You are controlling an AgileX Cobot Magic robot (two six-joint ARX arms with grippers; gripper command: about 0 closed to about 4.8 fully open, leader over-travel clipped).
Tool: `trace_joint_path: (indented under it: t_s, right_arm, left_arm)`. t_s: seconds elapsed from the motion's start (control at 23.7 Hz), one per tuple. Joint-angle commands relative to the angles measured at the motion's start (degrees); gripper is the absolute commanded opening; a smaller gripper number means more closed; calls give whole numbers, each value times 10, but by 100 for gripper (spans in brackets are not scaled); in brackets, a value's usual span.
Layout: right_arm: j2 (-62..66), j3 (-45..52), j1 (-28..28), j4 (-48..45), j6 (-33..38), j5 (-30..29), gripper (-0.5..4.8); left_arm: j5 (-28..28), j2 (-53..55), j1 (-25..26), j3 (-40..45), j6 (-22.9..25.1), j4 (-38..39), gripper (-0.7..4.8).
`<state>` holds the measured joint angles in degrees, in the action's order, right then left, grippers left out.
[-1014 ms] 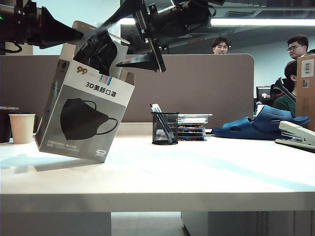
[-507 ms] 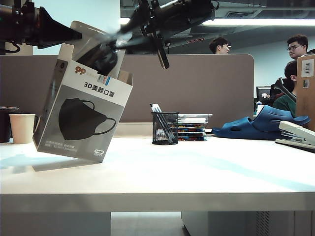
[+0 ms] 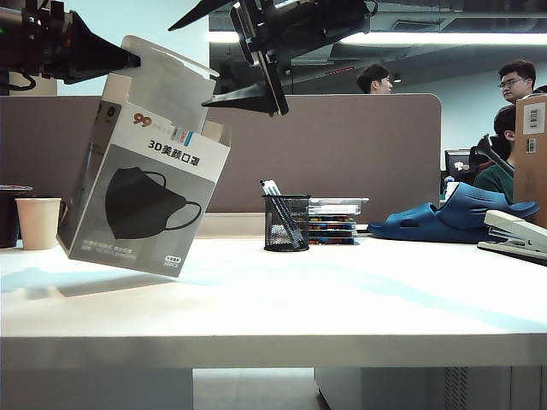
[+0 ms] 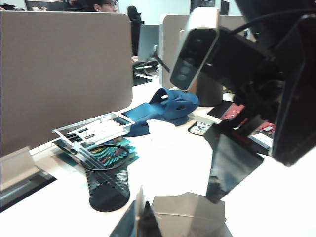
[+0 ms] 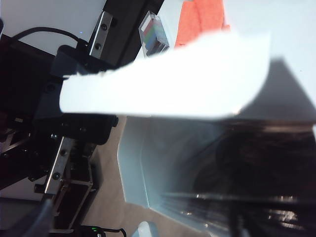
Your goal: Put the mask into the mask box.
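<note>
I see the slippery, floppy wrapped mask lying inside the tilted mask box, which my closed left end effector pinches by its light cardboard top, right end effector spread empty above.

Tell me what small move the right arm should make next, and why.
Probably lift the right gripper clear of the box. Its jaws stand open and empty above the box mouth, and the right wrist view shows the mask lying inside. The left gripper holds the tilted box at its top, so the flap could then be closed.
</note>
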<state>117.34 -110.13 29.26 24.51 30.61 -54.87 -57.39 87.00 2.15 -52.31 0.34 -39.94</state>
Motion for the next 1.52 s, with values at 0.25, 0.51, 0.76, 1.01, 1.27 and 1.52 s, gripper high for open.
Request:
trace_joint_path:
  t_s: [0.25, 0.51, 0.76, 1.01, 1.27, 1.52]
  right_arm:
    - [-15, -22, -9, 3, -22, 39, 434]
    - [-31, -22, -19, 39, -129, 76, 6]
    - [-40, -22, -19, 61, -161, 154, 8]
    - [-41, -22, -19, 61, -161, 154, 8]
    - [-42, -22, -21, 63, -174, 182, 54]
    - [-42, -22, -22, 66, -174, 192, 162]
  left_arm:
    - [178, -2, 1, -2, -2, -13, -7]
    - [334, -2, 1, -2, -2, -7, -7]
    - [357, 1, 0, -2, -5, 52, -7]
    - [357, 37, 1, 0, -55, 61, -7]
    - [355, 37, 0, 0, -51, 67, 42]
    - [340, 37, 0, 0, -51, 69, 330]
